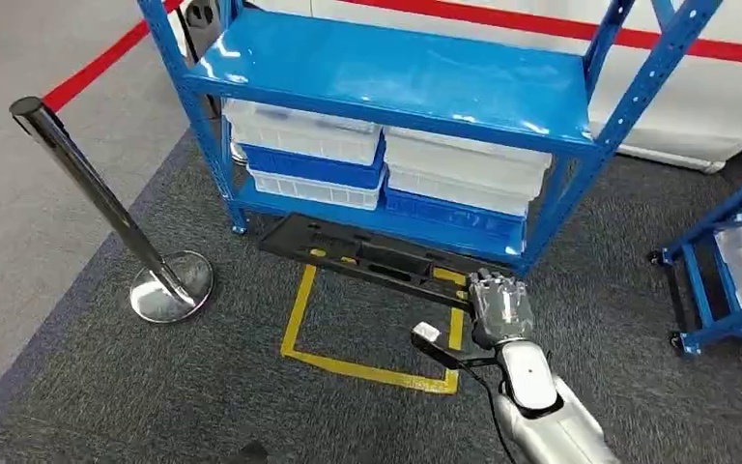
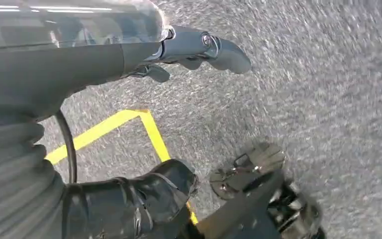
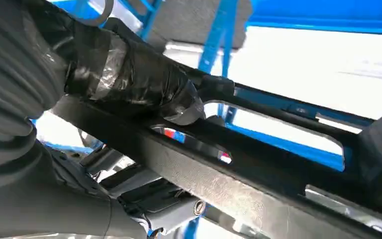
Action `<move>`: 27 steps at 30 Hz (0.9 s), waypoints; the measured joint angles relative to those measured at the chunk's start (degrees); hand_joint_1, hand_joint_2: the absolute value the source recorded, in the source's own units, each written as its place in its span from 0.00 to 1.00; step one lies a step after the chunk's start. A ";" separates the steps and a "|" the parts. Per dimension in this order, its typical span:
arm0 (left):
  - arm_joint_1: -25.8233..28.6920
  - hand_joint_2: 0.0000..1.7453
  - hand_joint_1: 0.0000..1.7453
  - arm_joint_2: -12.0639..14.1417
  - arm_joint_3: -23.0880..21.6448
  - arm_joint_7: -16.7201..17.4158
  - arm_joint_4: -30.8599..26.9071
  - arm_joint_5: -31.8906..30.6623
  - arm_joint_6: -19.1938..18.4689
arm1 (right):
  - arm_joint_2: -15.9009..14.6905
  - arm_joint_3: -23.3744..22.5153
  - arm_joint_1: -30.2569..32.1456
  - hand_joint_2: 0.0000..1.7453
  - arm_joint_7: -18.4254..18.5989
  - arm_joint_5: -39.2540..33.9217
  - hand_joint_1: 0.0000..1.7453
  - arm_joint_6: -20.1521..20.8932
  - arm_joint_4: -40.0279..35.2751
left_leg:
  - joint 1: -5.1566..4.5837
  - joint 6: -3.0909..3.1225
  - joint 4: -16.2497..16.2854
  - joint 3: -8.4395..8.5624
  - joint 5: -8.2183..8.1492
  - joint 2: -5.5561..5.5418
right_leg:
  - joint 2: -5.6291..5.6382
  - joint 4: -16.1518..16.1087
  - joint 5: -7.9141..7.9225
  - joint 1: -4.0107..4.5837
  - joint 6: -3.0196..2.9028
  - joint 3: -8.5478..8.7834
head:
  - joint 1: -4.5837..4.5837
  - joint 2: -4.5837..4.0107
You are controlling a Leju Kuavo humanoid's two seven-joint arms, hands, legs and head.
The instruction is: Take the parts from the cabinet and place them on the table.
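A long black plastic part [image 1: 367, 256] with slots hangs level just in front of the blue cabinet's [image 1: 386, 77] lowest shelf, above the floor. My right hand [image 1: 498, 300] grips its right end. In the right wrist view the tape-wrapped thumb [image 3: 139, 79] lies over the part [image 3: 258, 169], with the other fingers under it. My left hand [image 2: 179, 119] hangs over the grey carpet, thumb [image 2: 219, 50] and dark fingers [image 2: 144, 199] apart with nothing between them.
White and blue bins [image 1: 309, 145] fill the cabinet's lower shelves. A chrome stanchion [image 1: 106, 203] stands at the left on a round base. A yellow taped square [image 1: 377, 329] marks the carpet under the part. Another blue cart [image 1: 734, 261] stands at the right.
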 joint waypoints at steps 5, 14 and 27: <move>0.20 1.00 0.00 -0.02 0.00 -0.02 0.00 -0.09 -0.02 | 0.07 0.00 0.23 1.00 0.04 0.17 1.00 0.00 0.02 | 0.02 -0.04 0.50 -0.19 -0.02 -2.88 | 0.47 4.76 1.12 -0.45 0.26 -2.28 | -0.02 0.00; 0.39 1.00 0.00 0.04 0.00 -0.11 0.00 -0.26 0.00 | 0.07 -0.04 0.39 1.00 0.22 0.22 1.00 -0.24 -0.37 | -0.02 -2.67 3.01 -2.15 -1.55 -2.09 | 1.62 -8.61 5.63 -0.78 -1.91 3.90 | -0.37 0.00; 0.42 1.00 0.00 0.33 0.00 -0.15 0.00 -0.26 0.02 | 0.11 -0.17 1.12 1.00 0.76 0.39 1.00 -0.52 -1.29 | -0.50 -1.19 0.67 -0.45 -0.29 1.71 | -6.34 -8.31 4.68 0.34 -0.53 4.62 | -0.33 0.00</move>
